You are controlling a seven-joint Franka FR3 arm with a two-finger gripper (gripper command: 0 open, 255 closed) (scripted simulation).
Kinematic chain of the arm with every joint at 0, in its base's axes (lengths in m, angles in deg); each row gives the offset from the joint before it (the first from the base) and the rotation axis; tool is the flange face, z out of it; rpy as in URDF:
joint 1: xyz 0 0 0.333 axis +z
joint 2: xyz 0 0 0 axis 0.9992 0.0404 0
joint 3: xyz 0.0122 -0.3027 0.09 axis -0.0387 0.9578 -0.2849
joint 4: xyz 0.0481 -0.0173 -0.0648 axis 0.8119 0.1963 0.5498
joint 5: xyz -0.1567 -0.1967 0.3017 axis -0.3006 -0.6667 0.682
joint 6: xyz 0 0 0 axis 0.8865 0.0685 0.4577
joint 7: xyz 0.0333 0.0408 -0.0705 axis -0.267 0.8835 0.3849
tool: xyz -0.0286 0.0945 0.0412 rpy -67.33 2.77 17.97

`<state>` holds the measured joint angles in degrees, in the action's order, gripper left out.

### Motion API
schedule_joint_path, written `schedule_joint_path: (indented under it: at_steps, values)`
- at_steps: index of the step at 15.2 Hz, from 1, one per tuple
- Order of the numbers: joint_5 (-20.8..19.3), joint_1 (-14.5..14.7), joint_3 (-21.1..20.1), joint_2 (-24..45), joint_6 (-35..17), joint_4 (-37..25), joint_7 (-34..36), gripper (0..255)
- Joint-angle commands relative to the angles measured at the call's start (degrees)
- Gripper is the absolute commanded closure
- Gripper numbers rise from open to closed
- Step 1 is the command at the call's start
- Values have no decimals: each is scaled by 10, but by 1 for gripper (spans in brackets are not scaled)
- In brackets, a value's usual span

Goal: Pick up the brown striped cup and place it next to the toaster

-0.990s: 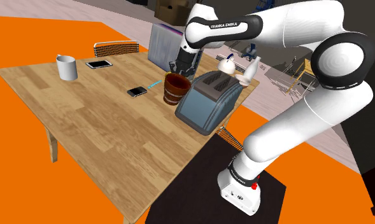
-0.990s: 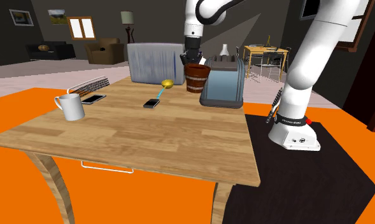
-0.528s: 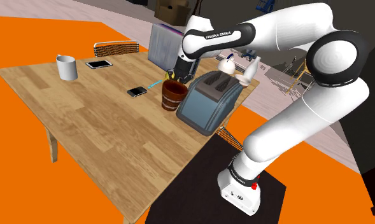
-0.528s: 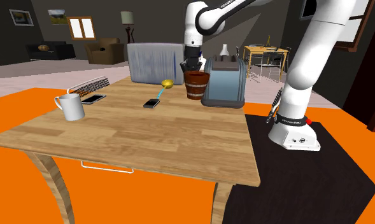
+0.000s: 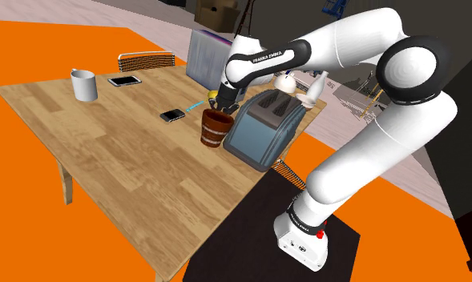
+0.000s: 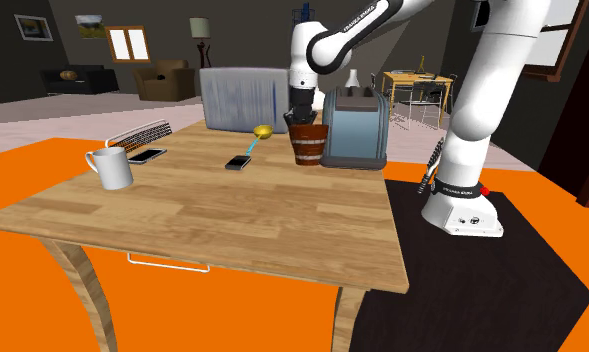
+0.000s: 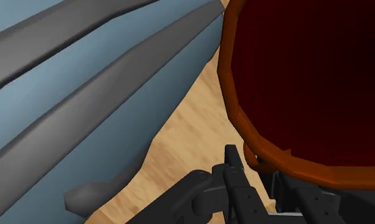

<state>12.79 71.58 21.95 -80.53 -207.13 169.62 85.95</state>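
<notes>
The brown striped cup (image 5: pixel 215 128) stands upright close beside the blue-grey toaster (image 5: pixel 262 128), on the side toward the shoulder view's left, low at the wooden table (image 5: pixel 122 160). My black gripper (image 5: pixel 223 106) comes down from above, shut on the cup's rim. In the second exterior view the cup (image 6: pixel 309 143) sits just left of the toaster (image 6: pixel 354 130) under the gripper (image 6: pixel 302 120). In the wrist view the gripper (image 7: pixel 259 170) pinches the orange-brown rim of the cup (image 7: pixel 240 121), with the toaster's (image 7: pixel 84 95) slotted top alongside. I cannot tell whether the cup's base touches the table.
A white mug (image 5: pixel 82 83) and a phone (image 5: pixel 125 80) lie at the far corner by a slatted rack (image 5: pixel 145 61). A small dark phone (image 5: pixel 172 115), a yellow lemon and a thin light-blue utensil lie near the cup. A grey box (image 5: pixel 203 56) stands behind it.
The arm has carried the cup downward and slightly toward the shoulder view's left, from above the table to table level beside the toaster. The grip stays shut on the rim.
</notes>
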Motion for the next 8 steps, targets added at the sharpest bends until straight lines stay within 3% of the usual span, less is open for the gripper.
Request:
schedule_joint_path:
  at_steps: [1, 7, 8]
  values:
    - [-1, 0, 0, 3, -4, 3, 1, 255]
    - [-1, 0, 0, 3, -4, 3, 1, 255]
    - [-1, 0, 0, 4, -4, 3, 1, 0]
